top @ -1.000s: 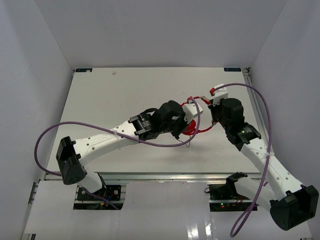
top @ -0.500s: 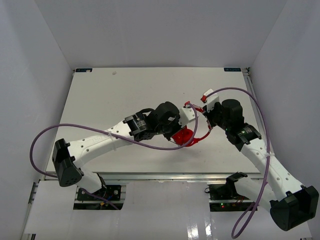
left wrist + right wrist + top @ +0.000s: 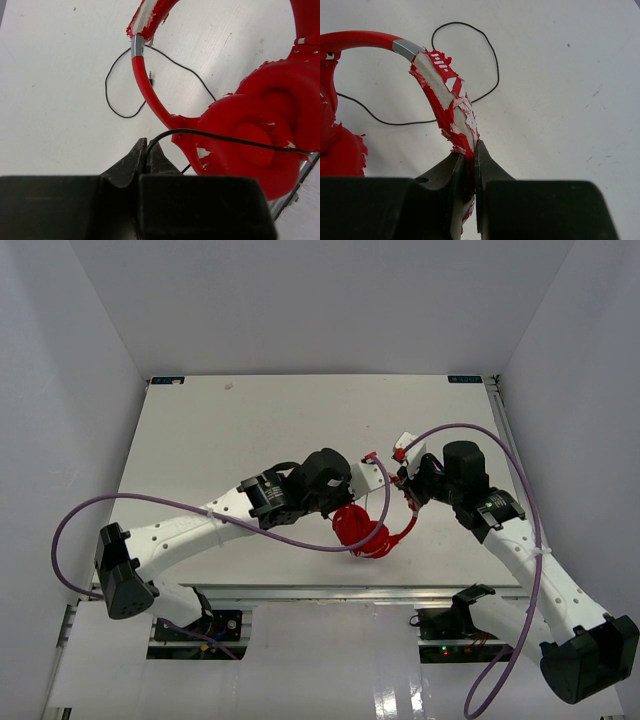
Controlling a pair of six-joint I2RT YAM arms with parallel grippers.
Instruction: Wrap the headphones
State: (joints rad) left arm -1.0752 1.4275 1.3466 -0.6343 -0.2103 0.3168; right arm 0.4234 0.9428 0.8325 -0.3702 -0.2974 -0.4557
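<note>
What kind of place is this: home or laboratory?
Probably a laboratory test cell: a white table enclosed by plain white walls, with the left arm and right arm bolted at its near edge, trailing purple cables.

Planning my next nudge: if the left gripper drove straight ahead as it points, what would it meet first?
Probably the headphones' thin red headband, just ahead of the left gripper, which is shut on the cord. Depth is unclear, so it might pass beneath it.
</note>
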